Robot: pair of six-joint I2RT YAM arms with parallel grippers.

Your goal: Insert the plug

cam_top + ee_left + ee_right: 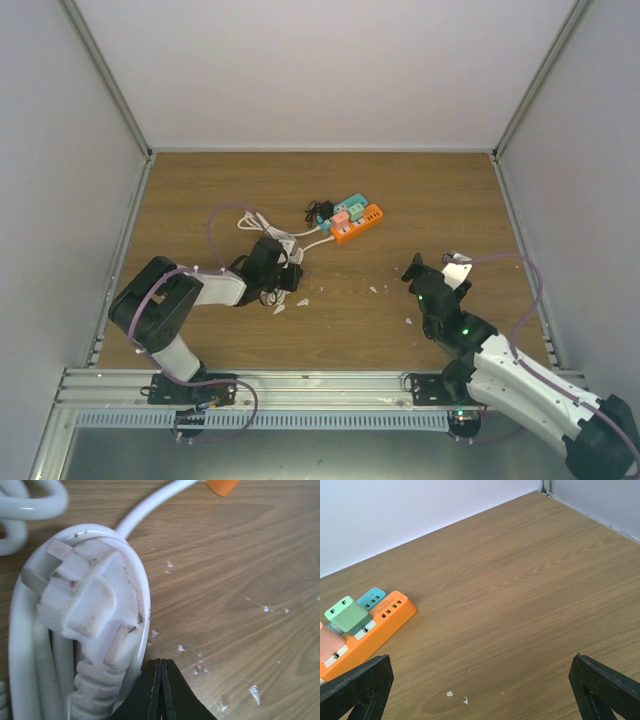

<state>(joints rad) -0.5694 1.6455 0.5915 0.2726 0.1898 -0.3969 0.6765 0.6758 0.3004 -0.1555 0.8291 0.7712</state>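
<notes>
From my end, the left gripper [161, 667] is pinched fully shut on nothing, with its tips parked just beside the white plug [90, 600]. The plug's lying on the wooden table [520, 580] inside a loop of its own cable [145, 510]. The right gripper [480, 685] is spread wide and empty, hanging over bare wood and facing the orange power strip [375, 625], apart from it.

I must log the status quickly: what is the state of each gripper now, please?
Left gripper: closed, holding nothing; its tips sit beside the white plug.
Right gripper: open, empty.
</notes>
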